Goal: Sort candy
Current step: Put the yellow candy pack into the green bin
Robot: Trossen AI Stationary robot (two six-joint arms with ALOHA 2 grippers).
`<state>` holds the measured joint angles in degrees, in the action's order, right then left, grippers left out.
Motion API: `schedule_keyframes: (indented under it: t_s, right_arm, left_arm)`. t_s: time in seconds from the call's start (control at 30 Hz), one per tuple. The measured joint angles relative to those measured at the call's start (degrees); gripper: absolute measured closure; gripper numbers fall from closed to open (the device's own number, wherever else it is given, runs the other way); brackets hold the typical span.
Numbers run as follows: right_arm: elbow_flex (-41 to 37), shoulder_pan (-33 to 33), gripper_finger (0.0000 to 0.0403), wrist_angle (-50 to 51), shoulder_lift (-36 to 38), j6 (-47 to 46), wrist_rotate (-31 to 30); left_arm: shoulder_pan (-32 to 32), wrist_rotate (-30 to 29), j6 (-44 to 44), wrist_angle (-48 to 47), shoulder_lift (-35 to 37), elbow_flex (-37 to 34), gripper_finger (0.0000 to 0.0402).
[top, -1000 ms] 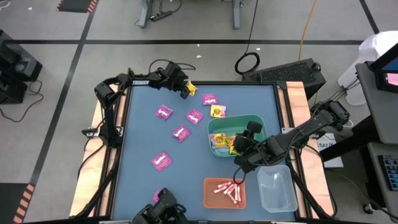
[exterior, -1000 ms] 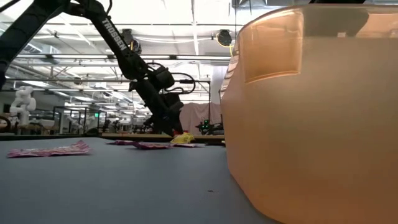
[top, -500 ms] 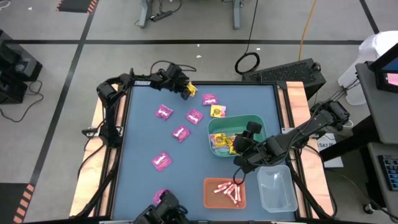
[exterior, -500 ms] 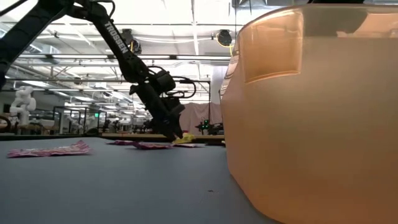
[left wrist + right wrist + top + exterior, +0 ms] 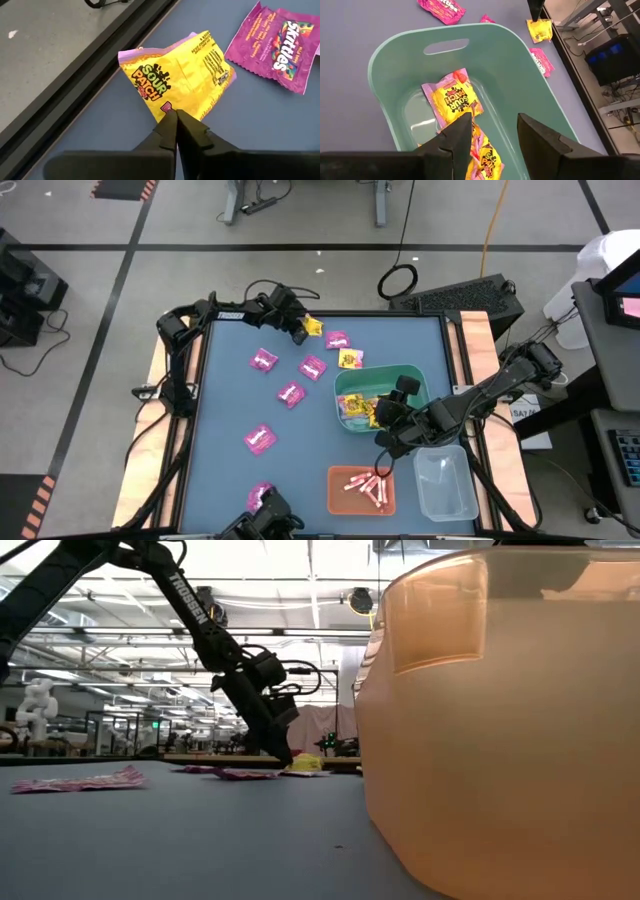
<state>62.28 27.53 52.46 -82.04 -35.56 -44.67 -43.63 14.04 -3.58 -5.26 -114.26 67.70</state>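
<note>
Left gripper [image 5: 175, 116] jaws, earlier wide, now clenched on yellow packet [image 5: 176, 71]; right gripper [image 5: 492, 132] jaws released.

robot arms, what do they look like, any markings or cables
Both arms are dark, near-black jointed links. The left arm has white TROSSEN lettering along one link, with loose black cables looping near the wrist. The left hand ends in two slim black tapered fingers; the right hand has two broader black wedge-shaped fingers.
</note>
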Motion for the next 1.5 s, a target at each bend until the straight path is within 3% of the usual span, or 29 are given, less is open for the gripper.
schedule_keyframes:
  t_s: [0.33,0.53,0.63,0.9,1.0,1.5]
  right_arm:
    - [0.00,2.47,0.0255,-2.17,-0.02,-1.65,1.32]
    - [0.00,3.13,0.0255,-2.26,-0.02,-1.63,-0.39]
    - [0.00,3.13,0.0255,-2.91,-0.02,-1.65,-0.43]
    - [0.00,3.13,0.0255,-3.70,-0.02,-1.68,-0.45]
    - [0.00,3.13,0.0255,-4.56,-0.02,-1.63,-0.50]
    - [0.00,3.13,0.0255,-4.33,-0.02,-1.22,-0.54]
  left_arm:
    - [0.57,0.58,0.10,-9.95,2.78,-0.05,0.0396]
    - [1.03,-4.35,3.24,-4.89,4.68,-0.04,0.0364]
    - [0.66,-5.30,5.92,-3.05,4.57,-0.04,0.0324]
    - [0.57,-9.65,7.33,0.72,3.58,-0.04,0.0165]
    - [0.52,-8.89,7.05,2.51,3.13,-0.04,0.0131]
    - [0.19,-3.63,-5.89,-0.73,2.05,1.88,0.0119]
